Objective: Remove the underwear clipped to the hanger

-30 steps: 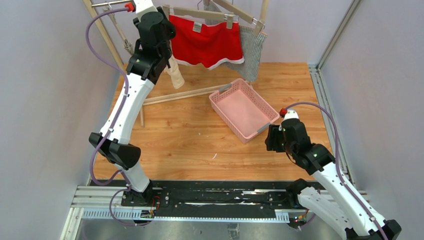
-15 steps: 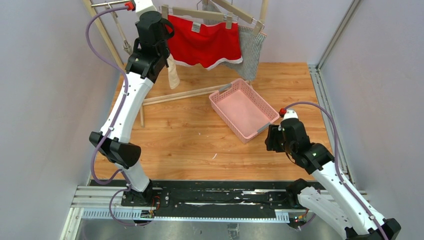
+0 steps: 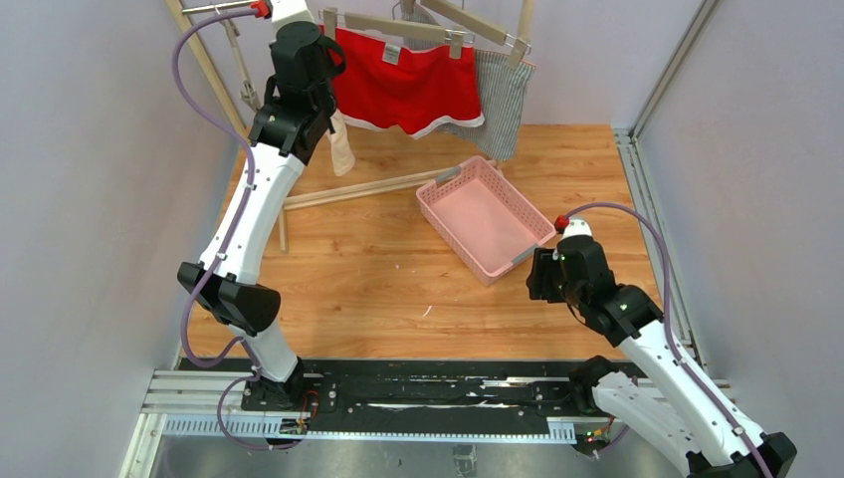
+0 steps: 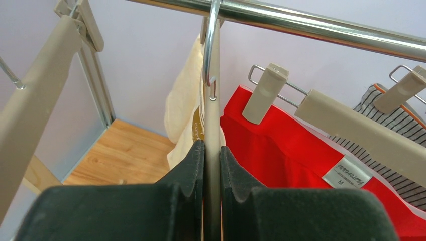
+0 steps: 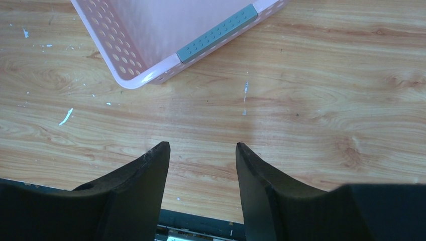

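Readable text: white size tag (image 4: 346, 175) on the red underwear (image 4: 281, 150) shows "M"; the small line above it is too fine to read. Tan waist label (image 4: 197, 125) on the cream underwear (image 4: 186, 100) has print, mostly hidden, can't read it

Pink basket (image 3: 450, 236) sits on the wood table (image 3: 378, 269) right of centre, turned diagonal, grey grip strips on its short ends. Inside only its own pink floor shows

All three pairs hang at the far end from the steel rail (image 4: 311, 25): cream leftmost, red in the middle held by a beige clip (image 4: 263, 93) on its hanger bar (image 4: 351, 128), striped underwear (image 4: 397, 125) rightmost, partly behind the red

Left gripper (image 4: 212, 150) is up at the rail, jaws clamped on the beige hanger (image 4: 212, 115) carrying the cream pair, seen edge-on, its wire hook over the rail

Right gripper (image 5: 202, 148) is low over bare table just beside the basket's near corner, jaws apart, nothing between them

Vs 1 s ago: left wrist has barely moved, and the cream pair (image 3: 341, 149) has swung in closer under that arm. Red hem barely shifted. Right arm and basket unchanged
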`<state>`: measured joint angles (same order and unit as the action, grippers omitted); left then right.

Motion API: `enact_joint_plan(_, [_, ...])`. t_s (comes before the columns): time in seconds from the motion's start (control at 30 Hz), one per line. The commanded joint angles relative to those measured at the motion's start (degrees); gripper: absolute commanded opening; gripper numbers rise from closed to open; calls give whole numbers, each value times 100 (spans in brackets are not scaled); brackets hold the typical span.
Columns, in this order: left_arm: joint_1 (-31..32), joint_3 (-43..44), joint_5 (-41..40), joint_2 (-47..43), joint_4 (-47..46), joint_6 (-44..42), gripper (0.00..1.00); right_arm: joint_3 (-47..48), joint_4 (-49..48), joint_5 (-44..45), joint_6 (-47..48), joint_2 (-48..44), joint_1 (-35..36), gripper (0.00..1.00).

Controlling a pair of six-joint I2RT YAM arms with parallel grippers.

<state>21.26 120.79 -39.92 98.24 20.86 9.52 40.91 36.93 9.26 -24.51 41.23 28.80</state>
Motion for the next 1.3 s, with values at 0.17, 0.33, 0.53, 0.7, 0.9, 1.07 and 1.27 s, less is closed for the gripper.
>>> enact_joint_plan(0.17, [-51, -15, 237, -428, -751, -634, 0, -201, -282, -137, -21, 299, -94, 52])
enact_joint_plan(0.33, [-51, -305, 287, -600, -966, -763, 0, -225, -295, -196, -10, 409, -94, 51])
enact_joint_plan(0.53, [-51, -1462, 400, -1230, -1888, -938, 0, -300, -383, -242, 11, 420, -96, 49])
enact_joint_plan(0.7, [-58, -2175, 625, -1616, -2433, -1261, 0, -370, -433, -281, 9, 485, -95, 49])
enact_joint_plan(0.9, [-56, -2936, 951, -2004, -3056, -1759, 0, -486, -574, -429, 15, 623, -94, 47])
enact_joint_plan(1.07, [-90, -3082, 1109, -2143, -3106, -2016, 0, -512, -599, -442, 46, 700, -94, 46])
enact_joint_plan(1.27, [-119, -3259, 1377, -2322, -3234, -2214, 0, -571, -666, -433, 89, 703, -94, 46])
